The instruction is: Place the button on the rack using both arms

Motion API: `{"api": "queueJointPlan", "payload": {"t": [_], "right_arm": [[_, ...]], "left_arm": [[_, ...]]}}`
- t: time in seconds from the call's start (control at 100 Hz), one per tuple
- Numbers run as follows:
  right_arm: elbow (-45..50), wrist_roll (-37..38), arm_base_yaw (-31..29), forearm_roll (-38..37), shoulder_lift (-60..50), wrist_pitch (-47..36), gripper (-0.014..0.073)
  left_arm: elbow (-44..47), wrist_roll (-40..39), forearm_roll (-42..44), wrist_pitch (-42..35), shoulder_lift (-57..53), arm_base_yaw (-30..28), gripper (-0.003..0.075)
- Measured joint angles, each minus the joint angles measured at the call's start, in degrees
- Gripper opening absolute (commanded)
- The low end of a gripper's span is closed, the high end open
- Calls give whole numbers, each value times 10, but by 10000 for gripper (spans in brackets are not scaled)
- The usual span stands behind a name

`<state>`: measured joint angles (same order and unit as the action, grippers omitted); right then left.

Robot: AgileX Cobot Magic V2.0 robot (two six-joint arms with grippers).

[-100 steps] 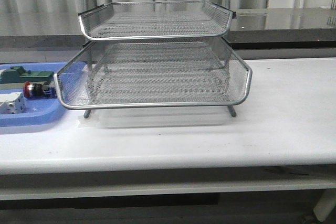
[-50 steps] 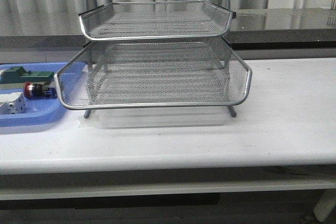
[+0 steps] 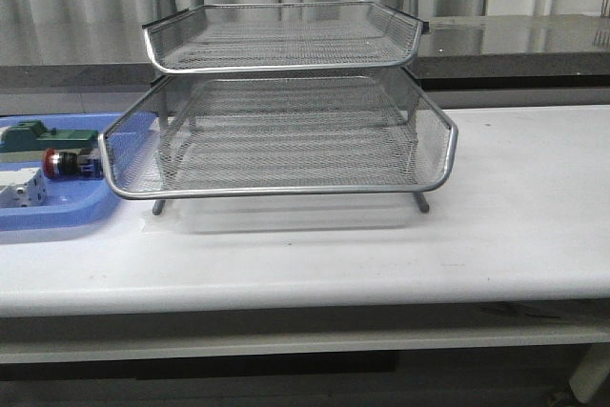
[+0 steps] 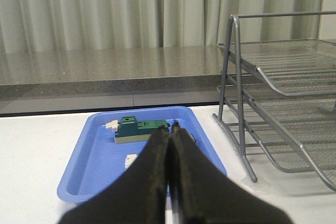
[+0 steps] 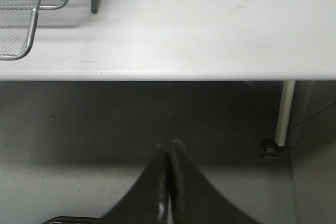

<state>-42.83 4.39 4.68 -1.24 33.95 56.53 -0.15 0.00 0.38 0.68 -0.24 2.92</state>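
The button [image 3: 65,164], red cap and blue-black rear block, lies on its side in the blue tray [image 3: 52,212] at the far left, beside the rack [image 3: 286,131]. The rack is a silver wire-mesh stand in the table's middle, with its lower tray slid forward. Neither arm shows in the front view. My left gripper [image 4: 168,129] is shut and empty, held in front of the blue tray [image 4: 94,153]; its fingers hide the button. My right gripper [image 5: 169,145] is shut and empty, raised in front of the table's front edge.
A green block [image 3: 43,132] and a white block [image 3: 21,193] share the blue tray with the button; the green block [image 4: 140,128] also shows in the left wrist view. A grey counter runs behind the table. A table leg [image 5: 283,114] stands at the right.
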Motion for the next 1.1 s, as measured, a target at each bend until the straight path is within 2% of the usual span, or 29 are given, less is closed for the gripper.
{"api": "queueJointPlan", "payload": {"t": [0.6, 0.87, 1.1], "right_arm": [[0, 0, 0, 0, 0, 0, -69], [0, 1, 0, 0, 0, 0, -69], [0, 1, 0, 0, 0, 0, -69]], "left_arm": [[0, 0, 0, 0, 0, 0, -21], [0, 0, -26, -46, 0, 0, -21], [-38, 0, -67, 14, 32, 0, -21]]}}
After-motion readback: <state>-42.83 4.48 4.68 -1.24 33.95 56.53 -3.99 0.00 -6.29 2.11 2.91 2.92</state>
